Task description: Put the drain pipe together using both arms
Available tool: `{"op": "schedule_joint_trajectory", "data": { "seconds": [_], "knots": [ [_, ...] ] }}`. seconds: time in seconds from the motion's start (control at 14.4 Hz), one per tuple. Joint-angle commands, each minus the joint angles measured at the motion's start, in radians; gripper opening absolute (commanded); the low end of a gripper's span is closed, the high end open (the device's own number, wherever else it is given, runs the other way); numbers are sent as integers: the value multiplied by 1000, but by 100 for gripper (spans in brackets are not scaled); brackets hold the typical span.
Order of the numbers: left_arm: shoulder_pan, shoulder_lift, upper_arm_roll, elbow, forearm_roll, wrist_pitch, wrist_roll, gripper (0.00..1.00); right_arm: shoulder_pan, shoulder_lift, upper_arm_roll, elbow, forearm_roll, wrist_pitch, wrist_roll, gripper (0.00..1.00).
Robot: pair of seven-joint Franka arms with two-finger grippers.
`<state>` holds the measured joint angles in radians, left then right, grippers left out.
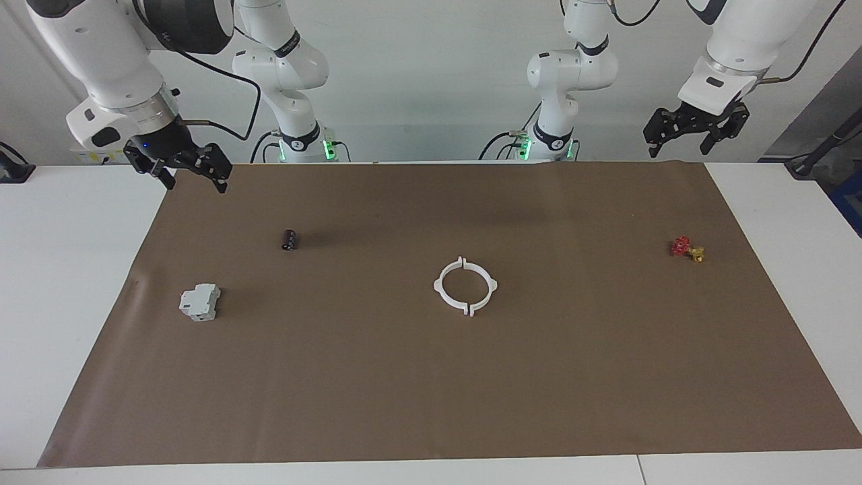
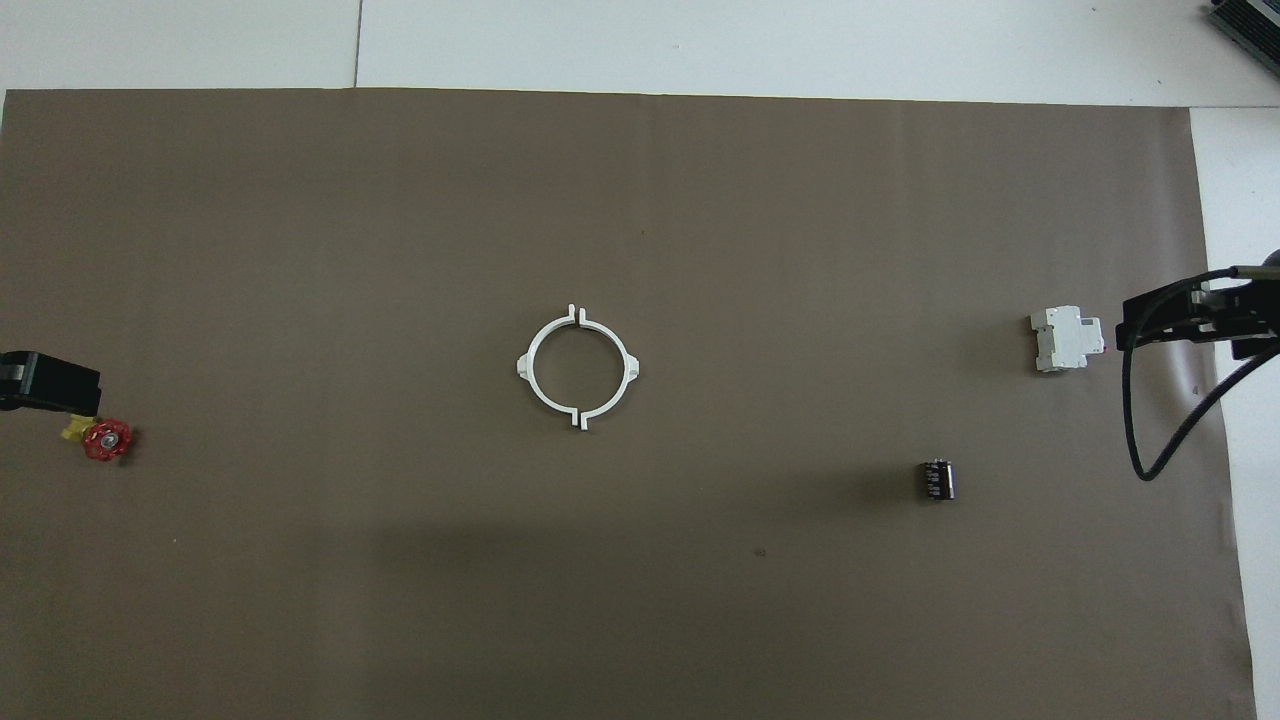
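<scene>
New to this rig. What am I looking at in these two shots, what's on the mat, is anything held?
Two white jointed robot arms stand at one end of a table, each ending in a black two-finger gripper. One picture is taken from across the table, facing the robots. The other looks steeply down from above their end, so its sides are swapped.

On the brown paper mat, near the middle, lies the drain pipe: two thin white plastic half-rings set together as a ring, with small gaps where their ends meet. Toward the right arm's end lie a grey-white boxy block and a small black cylinder. Toward the left arm's end lies a small red and yellow valve-like piece.

Nothing is held. The left gripper and right gripper hang raised over the mat's corners nearest the robots, fingers open.
</scene>
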<state>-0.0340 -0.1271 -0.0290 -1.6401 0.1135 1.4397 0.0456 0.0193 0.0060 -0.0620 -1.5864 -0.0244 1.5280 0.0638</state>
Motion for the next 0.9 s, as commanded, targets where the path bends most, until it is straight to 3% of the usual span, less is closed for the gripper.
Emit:
{"op": "schedule_joint_trajectory", "data": {
  "seconds": [0.0,0.35,0.83],
  "knots": [
    [-10,-7,10,-21,-12,-13,-17,100,-7,-26,5,-26,11,-6,10,100],
    [-44,107,21,115,-14,-45,-21,100,-7,-26,5,-26,11,-6,10,100],
    [-23,106,20,39,-44,-41,-47,100,-7,-26,5,-26,12,-6,10,100]
  ]
}}
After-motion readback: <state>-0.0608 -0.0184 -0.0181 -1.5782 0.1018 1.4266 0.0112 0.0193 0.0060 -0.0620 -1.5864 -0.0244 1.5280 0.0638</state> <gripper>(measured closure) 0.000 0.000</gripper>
